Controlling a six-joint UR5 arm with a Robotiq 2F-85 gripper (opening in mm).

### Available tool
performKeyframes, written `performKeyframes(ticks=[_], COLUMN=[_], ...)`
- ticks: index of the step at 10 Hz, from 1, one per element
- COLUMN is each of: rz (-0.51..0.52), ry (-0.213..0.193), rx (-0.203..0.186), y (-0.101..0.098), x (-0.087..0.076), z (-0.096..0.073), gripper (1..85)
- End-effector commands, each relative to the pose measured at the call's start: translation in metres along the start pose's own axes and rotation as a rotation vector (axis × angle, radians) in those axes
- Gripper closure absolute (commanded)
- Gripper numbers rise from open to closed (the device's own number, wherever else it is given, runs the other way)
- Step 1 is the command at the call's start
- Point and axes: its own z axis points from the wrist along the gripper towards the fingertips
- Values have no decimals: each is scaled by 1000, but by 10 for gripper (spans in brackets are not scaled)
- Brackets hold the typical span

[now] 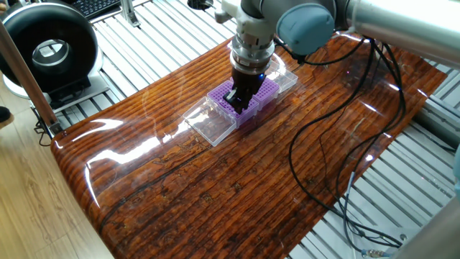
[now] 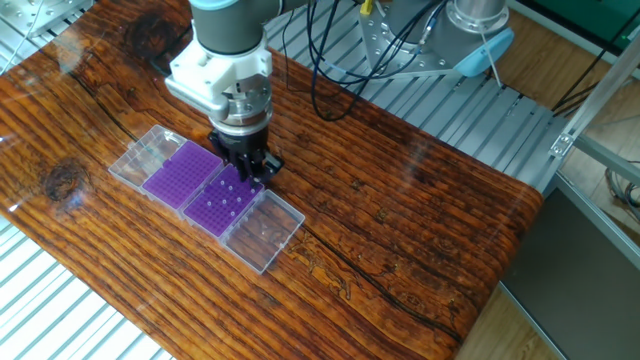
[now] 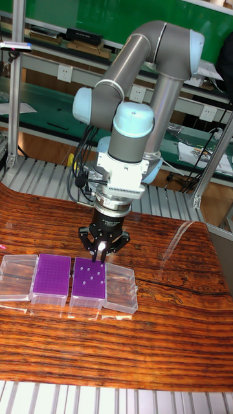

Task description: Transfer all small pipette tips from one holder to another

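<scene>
i get one fixed view high off a corner of the table (image 1: pixel 215 194), the other from the opposite side, and a tall view looking down from above its front edge; all three share the racks (image 3: pixel 70 279).

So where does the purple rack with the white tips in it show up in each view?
One fixed view: the tip rack is upper centre, partly behind the pincer.
The other fixed view: left of centre.
Tall fixed view: lower left of centre.
Shared landmark: the pincer, at that rack's edge.
</scene>
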Motion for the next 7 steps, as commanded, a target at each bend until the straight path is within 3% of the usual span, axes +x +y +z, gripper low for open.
performKeyframes(ticks=[1, 7], rz=[14, 9], ry=[-10, -19], rx=[-10, 5], y=[12, 11], x=[0, -1], z=[2, 7], gripper=[597, 600])
